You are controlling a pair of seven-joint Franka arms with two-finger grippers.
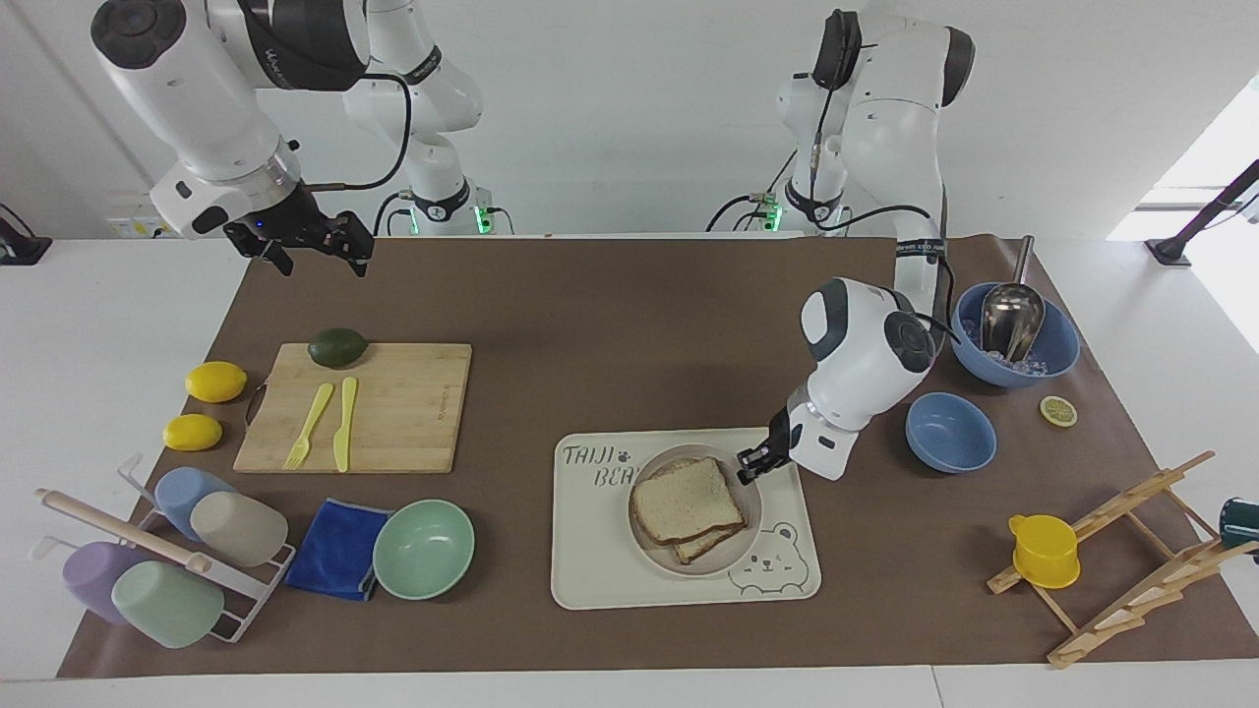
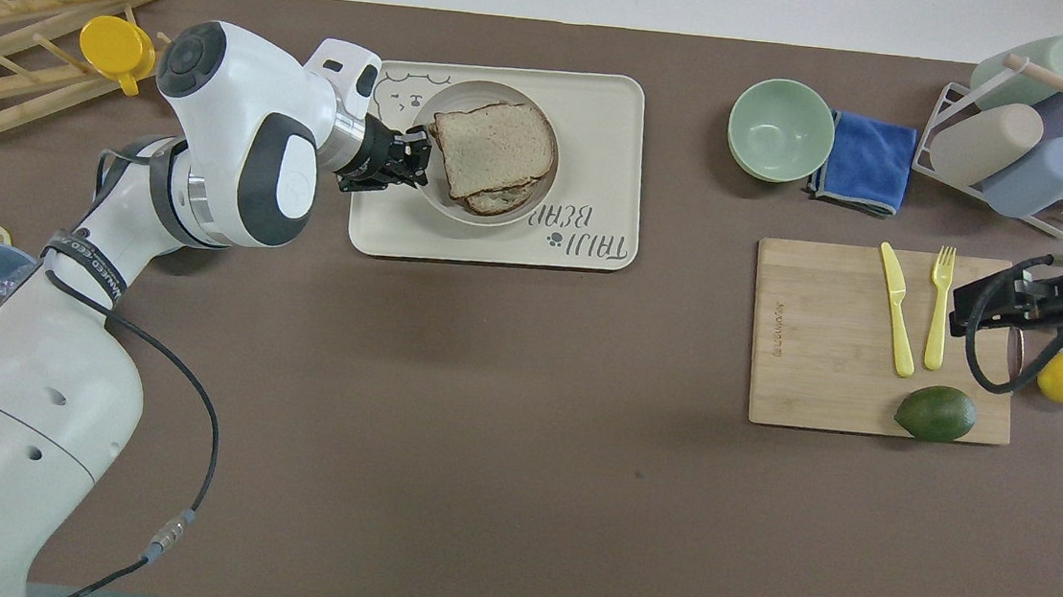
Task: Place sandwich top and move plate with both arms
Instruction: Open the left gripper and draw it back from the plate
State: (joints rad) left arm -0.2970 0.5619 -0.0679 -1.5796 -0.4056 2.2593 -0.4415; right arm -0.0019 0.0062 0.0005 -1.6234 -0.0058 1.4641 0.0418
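Observation:
The sandwich top (image 1: 687, 500) lies on a lower slice on the plate (image 1: 646, 546), which sits on the cream bear tray (image 1: 610, 580). My left gripper (image 1: 749, 468) is shut on the plate's rim, at the side toward the left arm's end of the table. The overhead view shows the same grip: the left gripper (image 2: 414, 161) at the rim of the plate (image 2: 511, 95), with the sandwich top (image 2: 492, 149) on it. My right gripper (image 1: 315, 251) is open and empty. It waits in the air over the mat by the cutting board (image 1: 354, 408).
A small blue bowl (image 1: 950, 431) and a large blue bowl with a scoop (image 1: 1013, 339) stand close to the left arm. A mint bowl (image 1: 423, 549), blue cloth and cup rack are toward the right arm's end. A wooden rack (image 1: 1131, 560) holds a yellow cup.

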